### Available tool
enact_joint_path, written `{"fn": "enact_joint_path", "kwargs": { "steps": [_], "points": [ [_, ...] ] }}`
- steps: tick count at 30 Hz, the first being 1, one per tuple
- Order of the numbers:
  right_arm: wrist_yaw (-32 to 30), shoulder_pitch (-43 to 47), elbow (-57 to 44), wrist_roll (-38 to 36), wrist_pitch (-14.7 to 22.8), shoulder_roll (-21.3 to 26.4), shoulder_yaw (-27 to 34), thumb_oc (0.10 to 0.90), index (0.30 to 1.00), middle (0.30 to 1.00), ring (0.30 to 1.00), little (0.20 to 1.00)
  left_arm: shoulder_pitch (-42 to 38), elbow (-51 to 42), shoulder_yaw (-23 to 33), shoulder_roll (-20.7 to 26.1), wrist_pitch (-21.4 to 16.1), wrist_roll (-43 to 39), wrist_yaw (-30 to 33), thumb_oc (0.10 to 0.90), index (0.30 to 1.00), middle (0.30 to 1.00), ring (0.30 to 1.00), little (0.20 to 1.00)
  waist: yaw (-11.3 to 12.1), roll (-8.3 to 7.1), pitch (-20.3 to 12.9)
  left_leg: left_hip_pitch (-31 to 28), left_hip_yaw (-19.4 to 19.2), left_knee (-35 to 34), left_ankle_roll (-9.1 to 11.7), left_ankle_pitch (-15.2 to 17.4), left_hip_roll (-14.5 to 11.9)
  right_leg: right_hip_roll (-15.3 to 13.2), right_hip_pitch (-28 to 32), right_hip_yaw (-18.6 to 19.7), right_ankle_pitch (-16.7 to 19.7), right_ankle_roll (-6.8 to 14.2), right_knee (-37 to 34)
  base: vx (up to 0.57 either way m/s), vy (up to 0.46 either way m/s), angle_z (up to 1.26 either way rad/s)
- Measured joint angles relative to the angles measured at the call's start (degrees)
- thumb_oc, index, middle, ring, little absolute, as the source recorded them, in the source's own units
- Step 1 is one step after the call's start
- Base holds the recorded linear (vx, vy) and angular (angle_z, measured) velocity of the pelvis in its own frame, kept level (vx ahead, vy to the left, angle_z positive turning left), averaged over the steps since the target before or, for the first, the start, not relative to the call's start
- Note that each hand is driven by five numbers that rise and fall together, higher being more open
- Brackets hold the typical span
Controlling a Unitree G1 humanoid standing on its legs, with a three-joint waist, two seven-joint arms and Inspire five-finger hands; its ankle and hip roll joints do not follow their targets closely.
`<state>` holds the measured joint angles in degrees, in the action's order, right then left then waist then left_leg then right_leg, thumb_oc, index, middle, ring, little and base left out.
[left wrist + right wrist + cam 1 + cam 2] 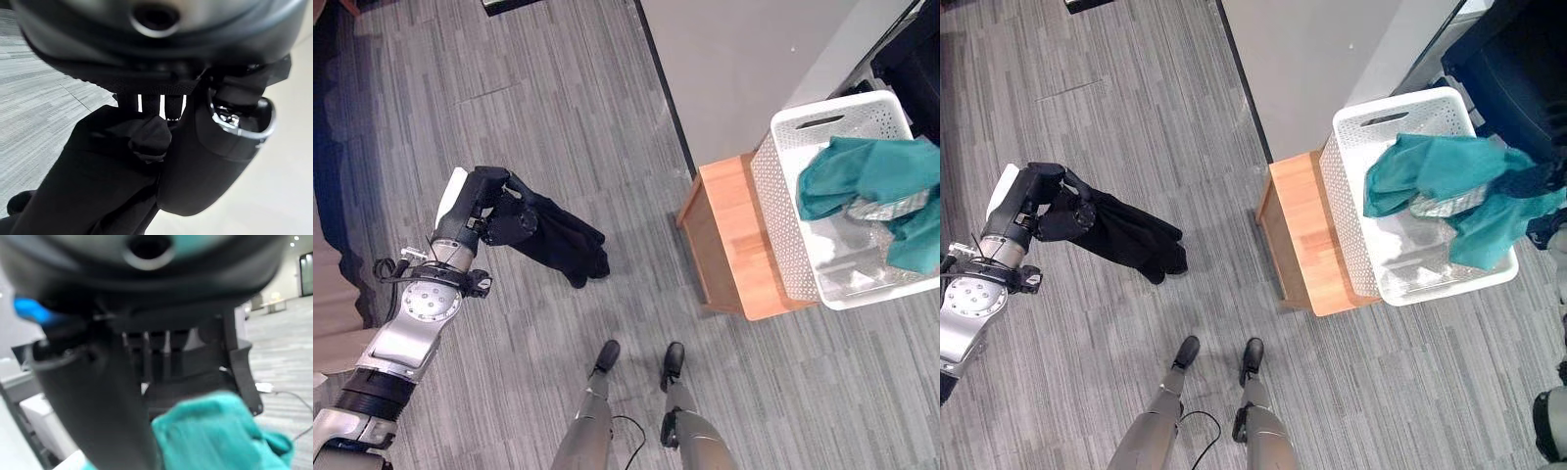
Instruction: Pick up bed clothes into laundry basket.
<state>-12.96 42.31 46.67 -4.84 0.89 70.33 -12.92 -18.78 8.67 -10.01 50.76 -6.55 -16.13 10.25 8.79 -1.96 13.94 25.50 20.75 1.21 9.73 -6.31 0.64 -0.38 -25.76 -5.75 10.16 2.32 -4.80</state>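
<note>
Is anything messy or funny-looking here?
A bit. The teal cloth reaches from the right hand into the white laundry basket, with most of it already inside. The basket sticks out past the edge of its wooden stand. The left hand holds a black garment dangling over the floor.

Overhead stereo pair, two close wrist views

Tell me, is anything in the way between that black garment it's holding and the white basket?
Nothing visible blocks it. The left hand grips the black garment, which hangs above bare floor. The white laundry basket sits on a wooden stand to the robot's right, with teal cloth draped inside; only open floor lies between.
</note>
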Motion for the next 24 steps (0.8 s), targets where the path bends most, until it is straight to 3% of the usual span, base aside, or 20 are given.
{"fn": "enact_joint_path", "kwargs": {
  "steps": [9, 14, 18, 24],
  "points": [
    [-0.8, 0.9, -5.8, 2.2, -0.6, 0.1, 0.0, 0.8, 0.9, 0.9, 0.9, 0.9, 1.4, 0.0, 1.2, -0.2, 0.0, -0.6, -0.2, 0.4, 0.3, 0.3, 0.3, 0.3, -0.6, -0.06, 0.0, -2.8, -2.1, 0.4, 0.0, 0.0, 0.2, -0.7, 2.5, 1.3, 0.2, -0.2, 0.0, 0.04, 0.024, -0.05],
    [-1.0, 0.4, -12.9, 4.7, -0.8, 1.3, 1.8, 0.8, 0.9, 0.9, 0.9, 0.9, 5.0, -0.4, 4.0, -1.1, 0.1, -0.6, -0.9, 0.4, 0.3, 0.3, 0.3, 0.3, -3.9, -0.46, 0.2, -9.8, -3.4, -1.3, -0.1, 0.2, -0.3, -0.7, 8.6, 3.0, -0.7, 1.0, -0.2, 0.06, 0.064, -0.12],
    [-1.5, -0.5, -14.5, 5.1, -0.8, 2.6, 6.6, 0.8, 0.9, 0.9, 0.9, 0.9, 5.1, -1.1, 5.8, -1.7, 0.1, -0.6, -1.0, 0.4, 0.3, 0.3, 0.3, 0.3, -4.7, -0.93, 0.0, -12.5, -5.1, -3.8, -0.5, 0.5, -1.5, 0.3, 9.3, 4.5, -0.8, 1.1, -0.2, 0.03, 0.075, -0.25],
    [-0.9, -7.2, -16.7, 6.9, -1.0, 3.5, 11.3, 0.8, 0.9, 0.9, 0.9, 0.9, 6.1, -1.5, 6.5, -4.0, 0.7, -0.5, -2.1, 0.4, 0.3, 0.3, 0.3, 0.3, -6.8, -1.49, -0.3, -16.0, -8.5, -3.9, -3.5, 2.3, -1.8, 1.1, 11.2, 7.8, 0.0, 0.4, -0.1, 0.0, 0.097, -0.3]
  ]
}}
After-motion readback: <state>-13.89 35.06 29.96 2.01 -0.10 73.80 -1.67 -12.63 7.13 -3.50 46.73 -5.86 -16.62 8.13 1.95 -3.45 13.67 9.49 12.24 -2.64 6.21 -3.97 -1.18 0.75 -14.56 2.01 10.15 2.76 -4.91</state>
